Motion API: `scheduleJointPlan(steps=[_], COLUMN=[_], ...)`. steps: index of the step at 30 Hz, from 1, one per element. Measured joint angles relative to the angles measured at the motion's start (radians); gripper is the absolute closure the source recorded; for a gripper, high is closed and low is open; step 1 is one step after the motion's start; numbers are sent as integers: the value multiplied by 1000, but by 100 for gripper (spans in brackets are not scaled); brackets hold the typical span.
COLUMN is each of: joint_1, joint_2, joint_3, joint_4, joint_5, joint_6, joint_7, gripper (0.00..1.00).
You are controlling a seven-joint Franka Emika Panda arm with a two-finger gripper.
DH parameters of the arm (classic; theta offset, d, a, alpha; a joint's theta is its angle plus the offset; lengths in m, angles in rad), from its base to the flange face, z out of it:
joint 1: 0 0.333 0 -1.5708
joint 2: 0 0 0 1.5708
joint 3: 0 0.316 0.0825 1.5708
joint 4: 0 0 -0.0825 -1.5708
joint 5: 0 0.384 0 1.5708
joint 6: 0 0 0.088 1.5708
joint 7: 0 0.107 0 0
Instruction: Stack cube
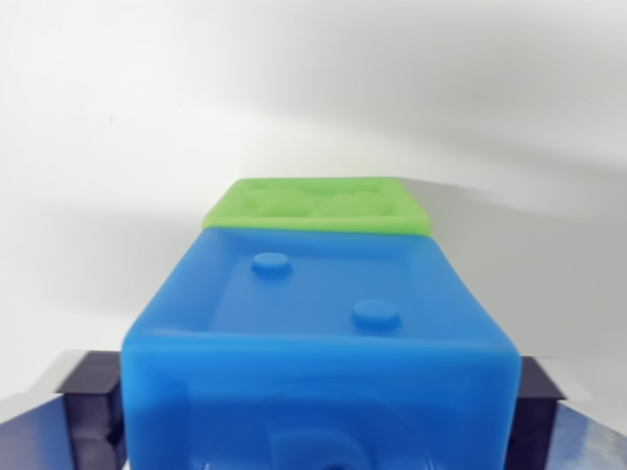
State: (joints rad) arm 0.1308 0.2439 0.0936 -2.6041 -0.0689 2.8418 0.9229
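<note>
Blue cube (318, 333) apparently overlapping green cube (318, 204).

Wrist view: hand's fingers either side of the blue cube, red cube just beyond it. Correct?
Not quite: in the wrist view the cube beyond the blue cube is green, not red. The rest holds; the hand has a finger on either side of the blue cube.

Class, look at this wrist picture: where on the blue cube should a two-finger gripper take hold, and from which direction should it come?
Grip the blue cube on its two flat opposite side walls, coming down from above with one finger on each side, as shown here. Those walls are smooth and parallel; the upper face carries raised dots. The green cube lies just beneath it, so the underside looks crowded.
</note>
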Motion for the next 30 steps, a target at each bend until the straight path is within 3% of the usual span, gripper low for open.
scheduleJointPlan(steps=[22,30], joint_1=[0,-2], joint_2=[-2,-38], joint_3=[0,4], joint_4=[0,-5], joint_5=[0,9], joint_6=[-2,-30], joint_7=[0,-6], gripper=[0,0])
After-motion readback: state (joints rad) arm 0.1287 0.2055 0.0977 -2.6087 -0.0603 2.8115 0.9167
